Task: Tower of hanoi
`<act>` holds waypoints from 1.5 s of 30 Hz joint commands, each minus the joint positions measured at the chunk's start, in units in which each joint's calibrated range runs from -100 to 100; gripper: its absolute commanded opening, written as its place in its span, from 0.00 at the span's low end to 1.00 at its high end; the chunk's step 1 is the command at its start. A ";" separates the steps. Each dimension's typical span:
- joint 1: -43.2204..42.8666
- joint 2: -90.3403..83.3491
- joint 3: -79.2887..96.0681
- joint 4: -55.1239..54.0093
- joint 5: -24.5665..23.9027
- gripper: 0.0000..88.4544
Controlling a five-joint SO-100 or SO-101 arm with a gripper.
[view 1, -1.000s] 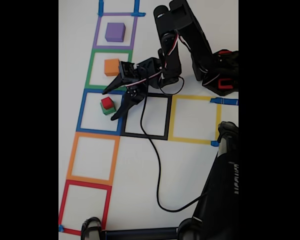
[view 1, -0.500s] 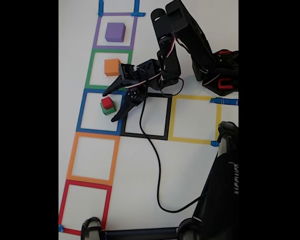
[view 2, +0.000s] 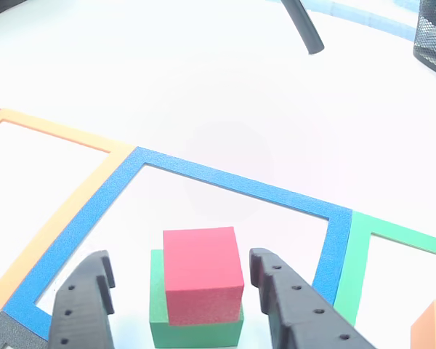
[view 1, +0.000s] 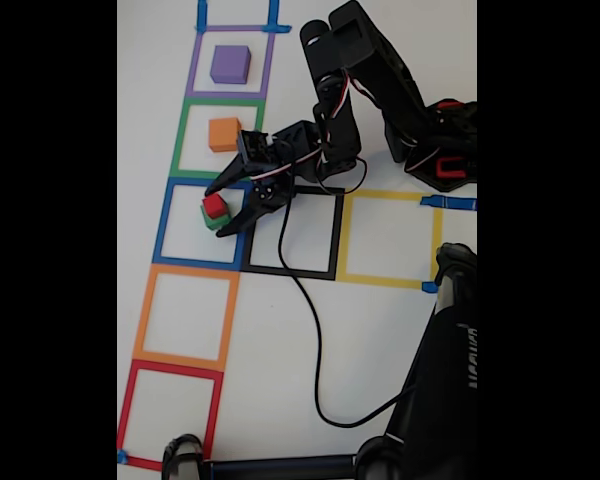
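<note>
Two cubes sit stacked inside blue square (view 1: 171,215): red cube (view 2: 202,273) atop green cube (view 2: 196,328). We've gripper (view 2: 182,305) w/ jaws open, straddling red. Risk: closing off-centre drags green too.

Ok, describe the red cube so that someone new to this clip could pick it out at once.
In the fixed view, find the column of tape squares down the left and go to the blue square, third from the top. The red cube sits there on top of a slightly wider green cube, between the open jaws. It is the only stacked cube; the orange cube and purple cube stand alone.
</note>
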 commanded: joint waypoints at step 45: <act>2.56 -38.45 -6.00 40.89 0.36 0.03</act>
